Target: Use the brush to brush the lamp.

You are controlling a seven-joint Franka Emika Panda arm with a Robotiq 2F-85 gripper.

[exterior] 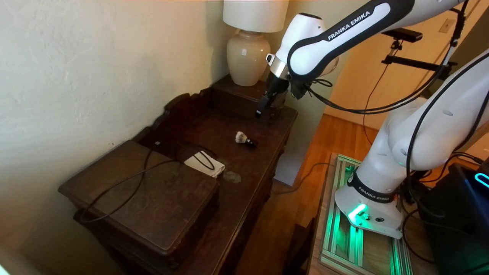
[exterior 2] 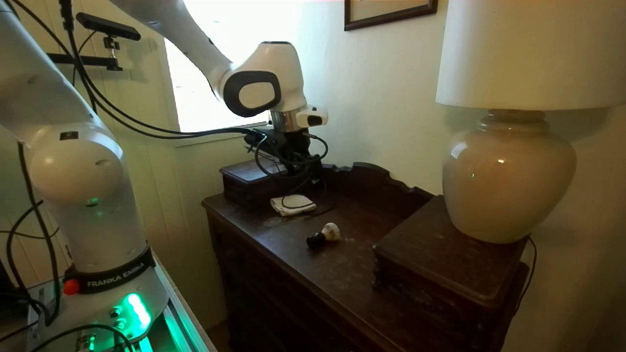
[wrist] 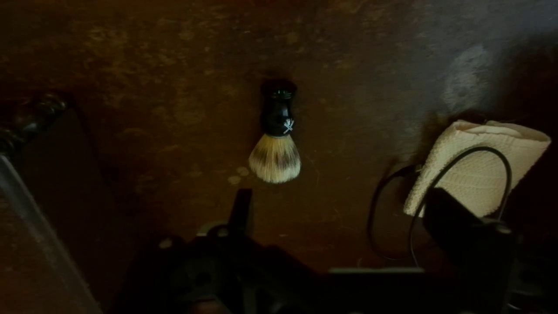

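The hand (wrist: 342, 200) is spread wide, holding nothing, above the worktop (exterior 2: 352, 278); the brush (wrist: 277, 131) lies there, left of the lamp (exterior 2: 516, 122) in an exterior view. A good pickup calls for shifting left in the wrist view, reaching past the bristles (wrist: 275, 161), then closing squarely across the dark handle (wrist: 277, 111). The shade (exterior: 254, 15) is cut off above in both exterior views; the hand looks clear of the worktop, though gloom hides how far.

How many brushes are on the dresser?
1. The brush lies on its side on the dresser, between the lamp and the folded cloth. Others could be hidden behind the arm.
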